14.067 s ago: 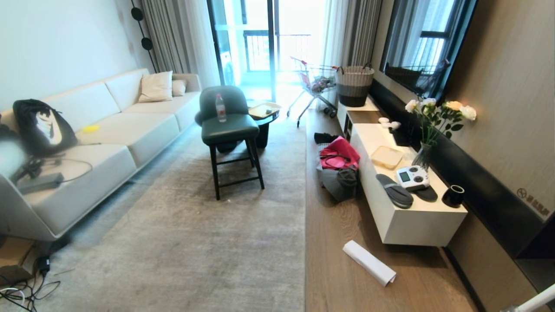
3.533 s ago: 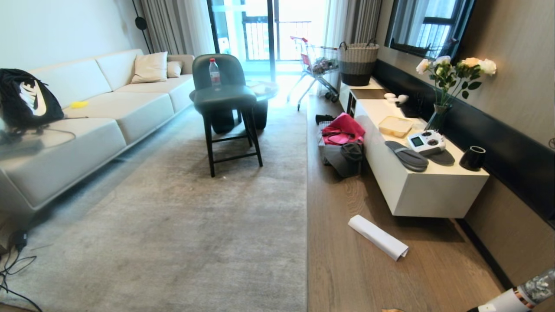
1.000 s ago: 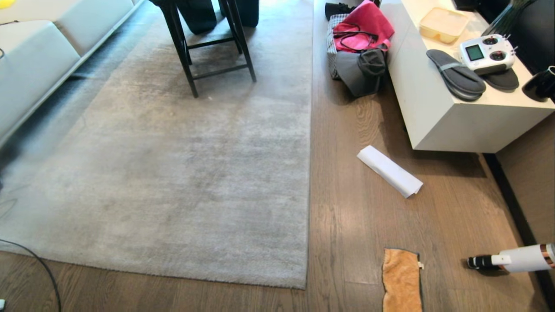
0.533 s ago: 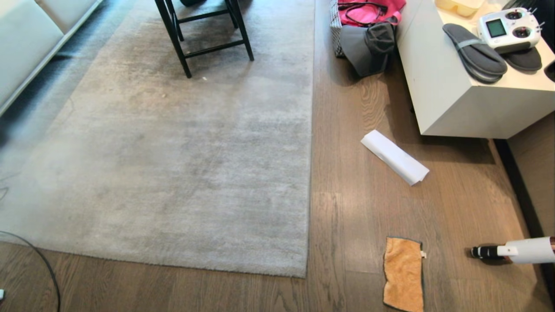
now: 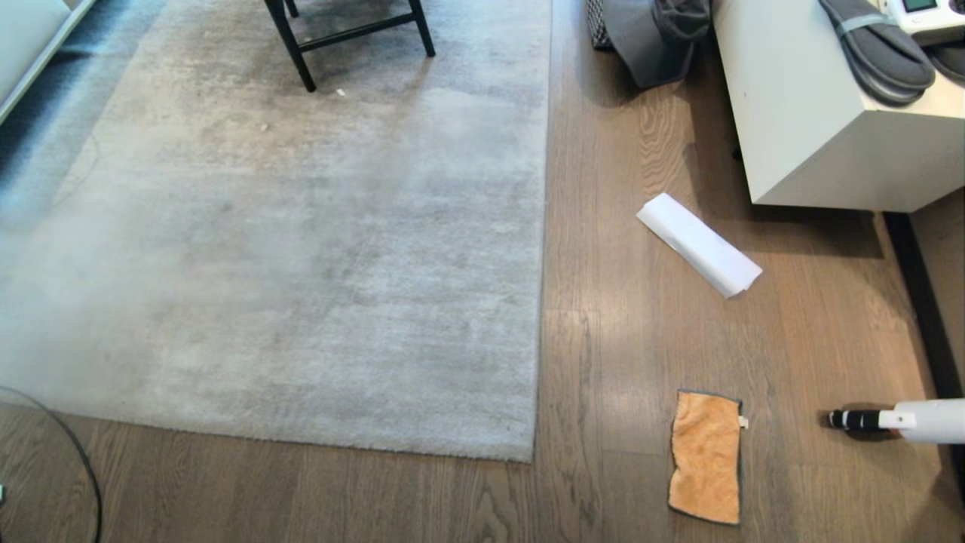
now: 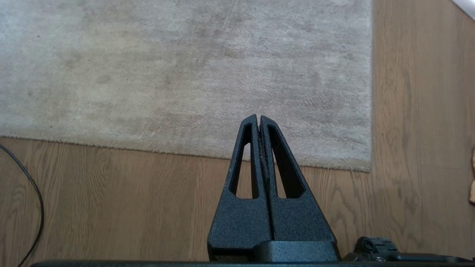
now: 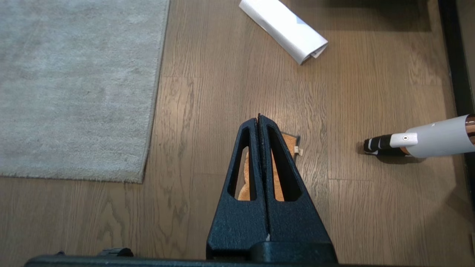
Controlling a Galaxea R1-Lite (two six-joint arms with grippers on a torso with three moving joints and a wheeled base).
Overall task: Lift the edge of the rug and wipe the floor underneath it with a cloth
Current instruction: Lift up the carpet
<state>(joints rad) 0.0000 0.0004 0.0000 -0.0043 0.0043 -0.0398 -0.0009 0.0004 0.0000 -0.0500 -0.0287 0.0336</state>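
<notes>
The grey rug (image 5: 301, 249) lies flat on the wood-grain floor (image 5: 618, 354), its near right corner at the lower middle of the head view. An orange cloth (image 5: 706, 466) with dark edging lies flat on the floor to the right of that corner. Neither arm shows in the head view. My left gripper (image 6: 258, 118) hangs shut and empty high above the rug (image 6: 185, 74) near its corner. Shut and empty too, my right gripper (image 7: 258, 117) hangs above the cloth (image 7: 287, 142), which is mostly hidden behind the fingers.
A white rolled paper (image 5: 699, 245) lies on the floor beyond the cloth. A white and black vacuum tube (image 5: 897, 420) lies to the cloth's right. A white cabinet (image 5: 822, 128) stands at the far right, a grey bag (image 5: 656, 38) beside it, stool legs (image 5: 347, 38) on the rug, a cable (image 5: 68, 460) at left.
The head view has tilted further down: the whole scene has slid upward in the picture and the cloth now shows whole. Nothing on the floor has moved.
</notes>
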